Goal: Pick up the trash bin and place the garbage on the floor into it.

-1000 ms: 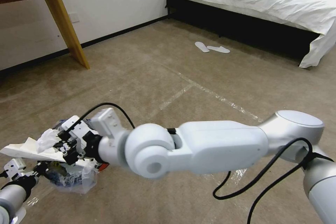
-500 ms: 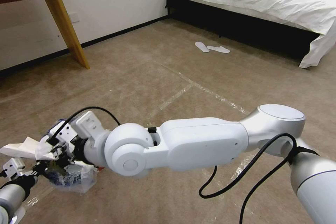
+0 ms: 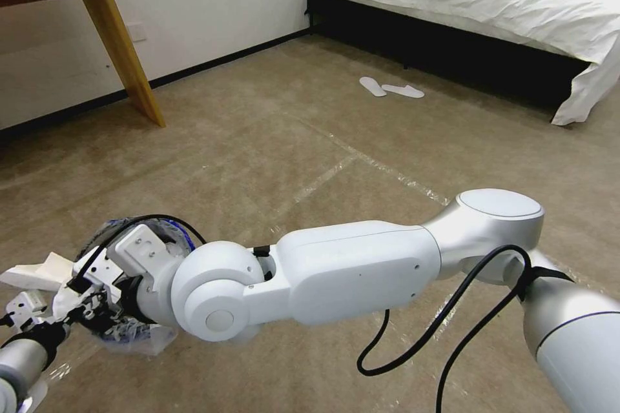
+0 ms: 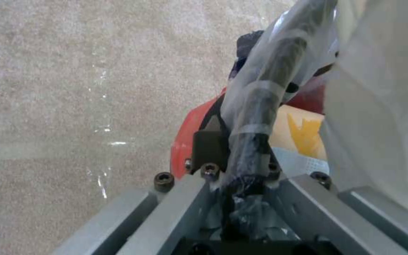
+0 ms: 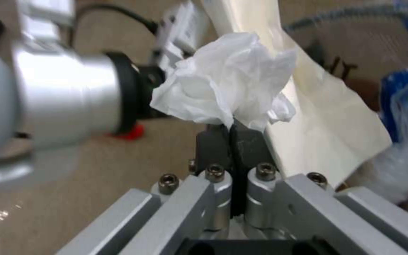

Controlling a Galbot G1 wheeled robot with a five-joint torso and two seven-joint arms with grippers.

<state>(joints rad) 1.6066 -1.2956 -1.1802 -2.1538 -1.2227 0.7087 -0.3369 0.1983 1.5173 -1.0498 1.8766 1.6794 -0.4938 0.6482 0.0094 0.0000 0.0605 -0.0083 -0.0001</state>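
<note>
Head view: the right gripper (image 3: pixel 77 300) reaches across to the bin (image 3: pixel 139 329), low on the carpet (image 3: pixel 271 142) beside a beige sheet (image 3: pixel 32 271); slippers (image 3: pixel 391 88) lie close together.

Left wrist: the left gripper (image 4: pixel 234 141) is clamped on the bagged rim.

Right wrist: closed fingers (image 5: pixel 213 141) pinch a tissue (image 5: pixel 225 90); it should be released only above the opening, clear of the sheet.

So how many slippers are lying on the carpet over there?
2: white slippers side by side on the floor near the bed, one to the left, the other to its right. More may be hidden under the bed.
</note>
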